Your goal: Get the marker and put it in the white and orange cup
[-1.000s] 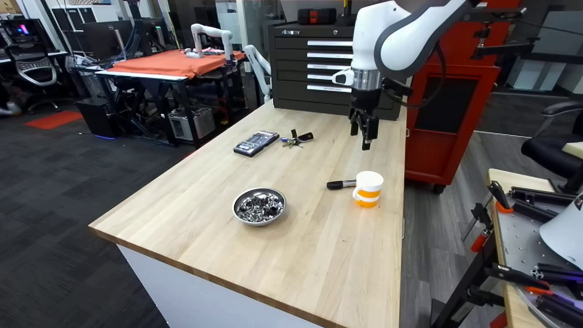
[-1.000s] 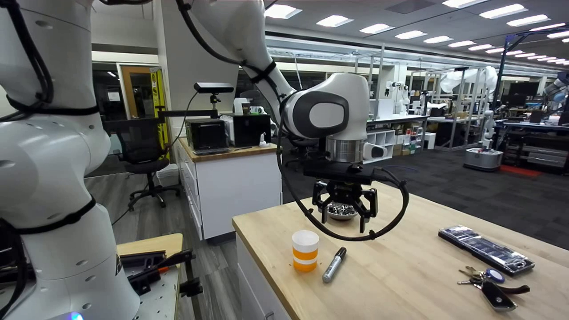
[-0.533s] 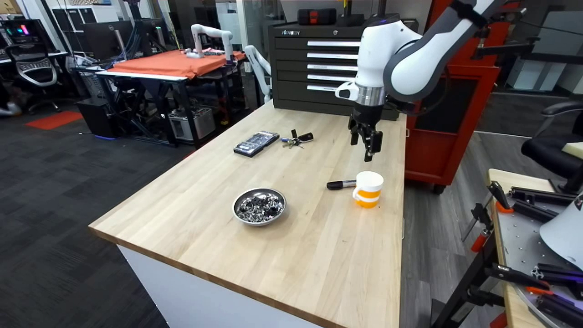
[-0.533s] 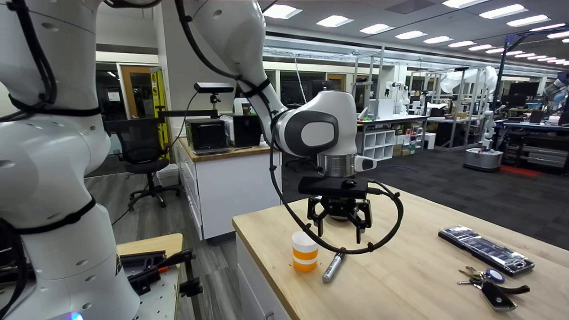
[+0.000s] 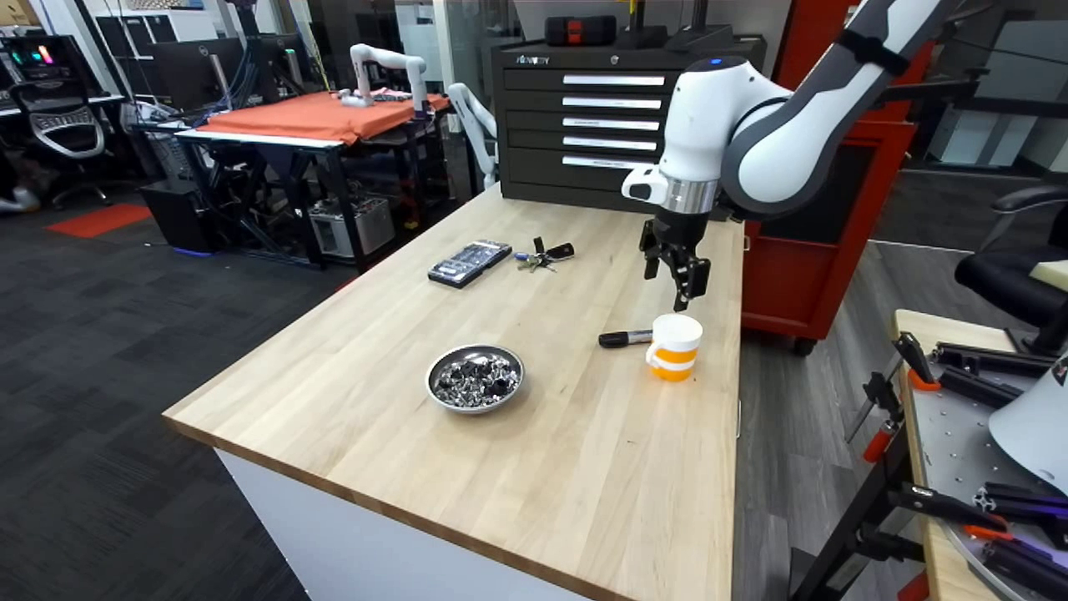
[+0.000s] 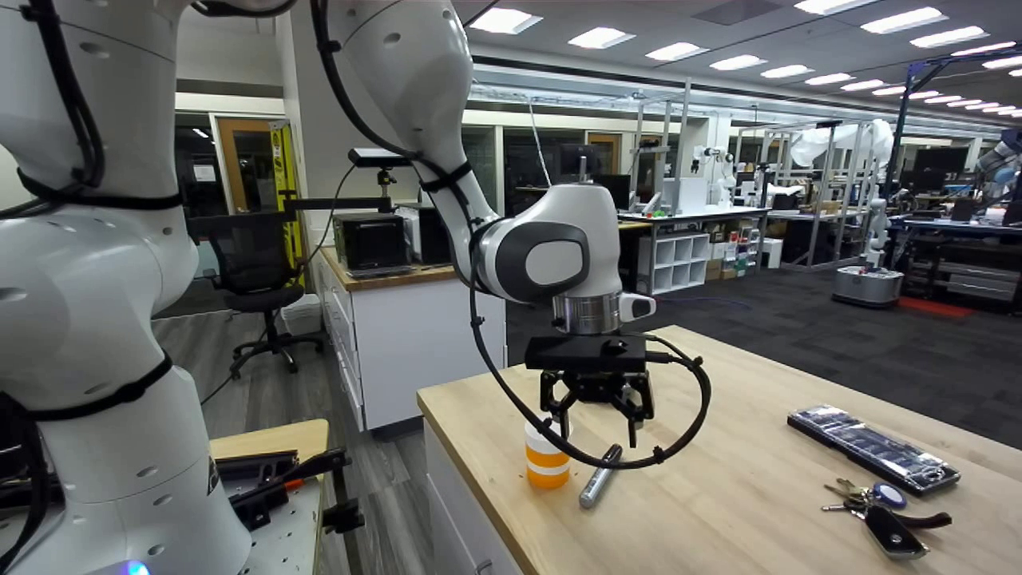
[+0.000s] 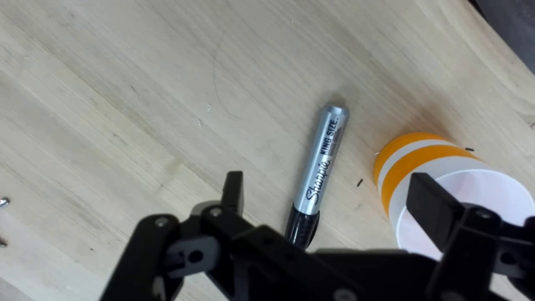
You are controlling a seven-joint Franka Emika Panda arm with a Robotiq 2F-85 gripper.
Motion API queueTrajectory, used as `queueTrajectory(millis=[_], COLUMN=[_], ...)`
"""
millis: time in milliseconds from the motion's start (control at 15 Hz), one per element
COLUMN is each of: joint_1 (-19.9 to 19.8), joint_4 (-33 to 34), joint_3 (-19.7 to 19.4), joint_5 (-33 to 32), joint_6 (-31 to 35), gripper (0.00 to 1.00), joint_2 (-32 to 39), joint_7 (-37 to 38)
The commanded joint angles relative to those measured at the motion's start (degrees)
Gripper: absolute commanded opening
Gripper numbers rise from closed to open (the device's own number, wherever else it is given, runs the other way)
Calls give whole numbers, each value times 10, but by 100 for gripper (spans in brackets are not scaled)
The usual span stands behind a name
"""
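While the wooden table [image 5: 542, 492] runs underneath, gripper [image 6: 599, 438] hangs above it, jaws spread apart. Metal bowl [image 5: 476, 410] holds small shiny bits [image 5: 477, 380]. White and orange cup [image 5: 676, 354] upright near a table edge. Marker [image 7: 322, 165], silver with black cap, lies on the wood just beside the cup, gap between.

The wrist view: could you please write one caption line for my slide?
Open hand above a wooden table, where a silver and black marker lies beside a white and orange cup.
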Motion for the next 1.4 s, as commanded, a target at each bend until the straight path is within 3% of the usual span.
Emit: queueTrajectory(millis=[0, 800, 1333], joint_1=[-5, 3, -20], joint_4=[-17, 19, 2], joint_3=[6, -19, 8], joint_5=[-14, -44, -1], joint_6=[39, 6, 46], gripper=[100, 100, 100], joint_2=[6, -21, 12], joint_7=[-17, 29, -15])
